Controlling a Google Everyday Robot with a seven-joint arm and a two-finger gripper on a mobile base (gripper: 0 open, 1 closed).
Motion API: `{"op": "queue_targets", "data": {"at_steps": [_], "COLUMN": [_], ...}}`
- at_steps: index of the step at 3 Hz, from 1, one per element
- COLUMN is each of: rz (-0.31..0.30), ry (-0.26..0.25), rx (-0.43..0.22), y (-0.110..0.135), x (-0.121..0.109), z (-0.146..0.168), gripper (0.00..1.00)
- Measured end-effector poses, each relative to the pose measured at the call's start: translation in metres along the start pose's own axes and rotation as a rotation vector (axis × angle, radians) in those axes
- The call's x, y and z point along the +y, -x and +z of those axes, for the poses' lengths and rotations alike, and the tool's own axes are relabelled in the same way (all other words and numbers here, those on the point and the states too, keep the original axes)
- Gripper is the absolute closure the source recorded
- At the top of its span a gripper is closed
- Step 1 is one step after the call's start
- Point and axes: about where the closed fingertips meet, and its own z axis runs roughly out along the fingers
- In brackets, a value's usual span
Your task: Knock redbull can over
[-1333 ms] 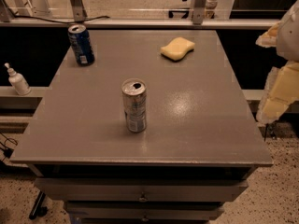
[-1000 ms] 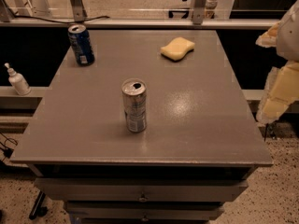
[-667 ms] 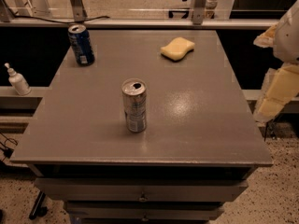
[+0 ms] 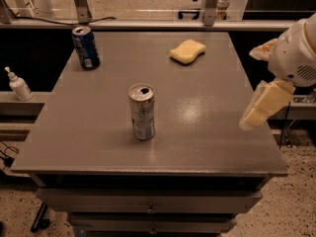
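Observation:
The redbull can point(image 4: 142, 111), slim and silver with blue panels and an open pull-tab top, stands upright near the middle of the grey table point(image 4: 207, 137), a little toward the front. My gripper point(image 4: 250, 89) hangs over the table's right edge, well to the right of the can and apart from it. Its two cream fingers point(image 4: 264, 105) stand spread, and nothing is between them. The white arm point(image 4: 298, 51) behind it enters from the right.
A wider dark blue can point(image 4: 86, 47) stands upright at the table's back left corner. A yellow sponge point(image 4: 187, 51) lies at the back right. A white pump bottle point(image 4: 19, 85) stands on a ledge left of the table. Drawers are below the front edge.
My gripper and arm have moved a little to the left, in over the table's right edge. The cans and the sponge have not moved.

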Motion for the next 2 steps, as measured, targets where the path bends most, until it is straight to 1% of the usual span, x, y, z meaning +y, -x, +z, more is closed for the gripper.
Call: {"op": "queue_targets", "data": {"at_steps": [1, 2], "rz": [0.047, 0.088], "ry": [0.042, 0.094], "rx": [-0.162, -0.327], "y": [0.02, 0.044], "x": [0.01, 0.034], "z": [0.02, 0.038], "gripper": [0.0, 0.0]}}
